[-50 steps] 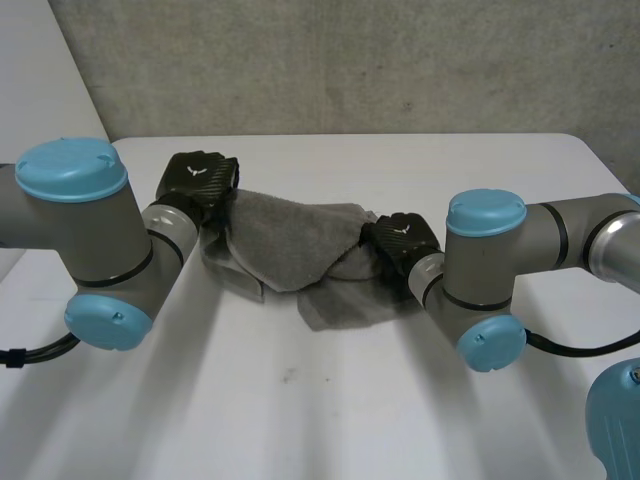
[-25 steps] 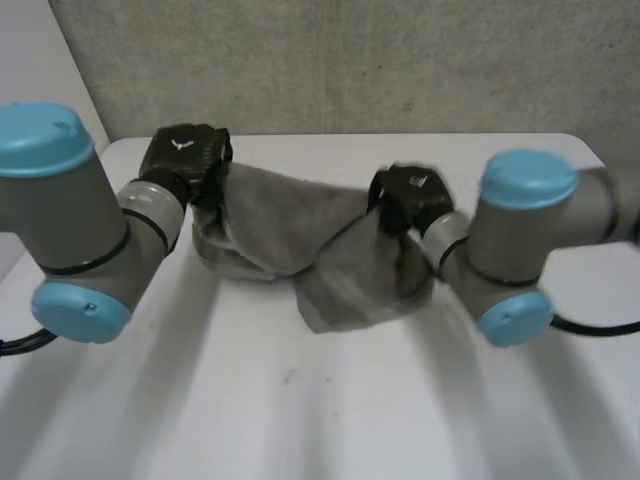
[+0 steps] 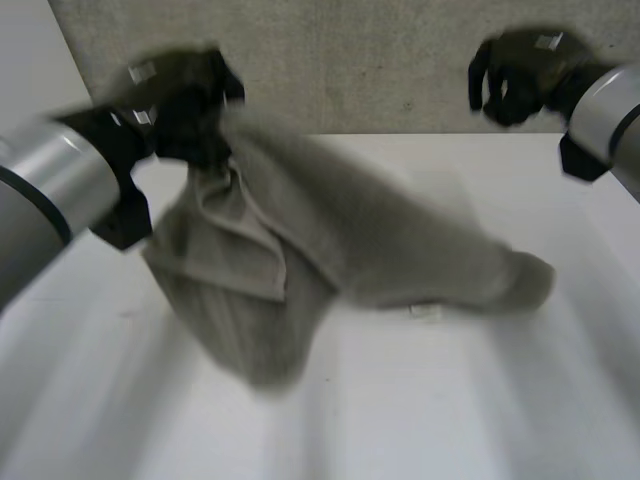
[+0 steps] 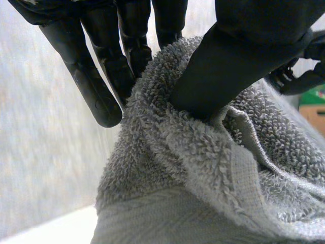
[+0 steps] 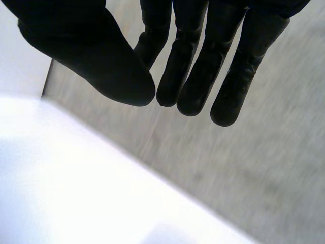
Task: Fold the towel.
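Count: one grey towel (image 3: 400, 250), bearing one small white tag (image 3: 425, 312). One white table (image 3: 470, 410). Two black hands, both mine: left hand (image 3: 185, 100) and right hand (image 3: 515, 75). Two arms: left arm (image 3: 50, 190), right arm (image 3: 612, 110). One grey wall (image 3: 350, 60) behind the table.

A: The towel (image 3: 330, 240)?
B: Grey terry cloth, rough looped pile, one flat woven band.
A: The left hand (image 4: 238, 56), right hand (image 5: 86, 51)?
B: Black plastic, smooth, faint sheen.
A: The counter (image 3: 450, 400)?
B: White, smooth, matt. The wall (image 3: 350, 60) is rough grey, like concrete.
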`<action>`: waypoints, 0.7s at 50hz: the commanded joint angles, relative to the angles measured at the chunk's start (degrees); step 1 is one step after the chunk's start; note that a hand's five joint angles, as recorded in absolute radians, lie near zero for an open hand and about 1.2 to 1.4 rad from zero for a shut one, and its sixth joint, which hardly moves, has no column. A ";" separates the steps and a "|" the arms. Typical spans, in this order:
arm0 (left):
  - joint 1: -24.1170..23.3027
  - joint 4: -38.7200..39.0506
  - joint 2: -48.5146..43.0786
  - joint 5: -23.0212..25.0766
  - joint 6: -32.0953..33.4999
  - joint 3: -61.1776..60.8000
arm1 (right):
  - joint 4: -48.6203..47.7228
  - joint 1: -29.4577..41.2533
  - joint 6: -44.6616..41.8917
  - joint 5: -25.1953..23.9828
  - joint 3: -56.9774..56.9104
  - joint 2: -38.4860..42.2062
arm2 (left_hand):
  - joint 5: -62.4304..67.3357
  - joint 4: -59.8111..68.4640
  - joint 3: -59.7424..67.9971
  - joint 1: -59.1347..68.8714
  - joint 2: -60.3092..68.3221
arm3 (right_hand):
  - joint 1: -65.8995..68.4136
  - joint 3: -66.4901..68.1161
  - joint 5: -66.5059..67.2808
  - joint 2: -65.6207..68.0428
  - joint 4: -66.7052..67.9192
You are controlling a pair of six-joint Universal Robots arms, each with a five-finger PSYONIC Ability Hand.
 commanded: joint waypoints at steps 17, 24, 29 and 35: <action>10.07 14.23 -25.53 -2.23 9.64 -3.72 | -0.94 3.23 -8.92 3.34 16.95 2.30 | 11.56 10.26 10.77 13.68 10.45 | -61.18 -50.88 -50.66 -50.86 -51.04; 10.86 18.29 -28.44 -8.05 10.08 0.33 | -2.62 3.23 -9.80 0.79 29.11 -4.84 | 11.56 10.26 10.77 13.68 10.45 | -57.48 -47.18 -46.96 -47.15 -47.33; 11.30 18.11 -28.97 -8.75 10.44 0.24 | -2.71 3.49 -11.29 -1.94 37.20 -8.97 | 11.56 10.26 10.77 13.68 10.45 | -55.46 -45.16 -44.94 -45.13 -45.32; 11.30 17.93 -28.35 -9.28 10.61 -1.87 | -3.59 3.14 -13.93 -3.61 44.67 -10.82 | 11.56 10.26 10.77 13.68 10.45 | -46.71 -36.41 -36.19 -36.39 -36.57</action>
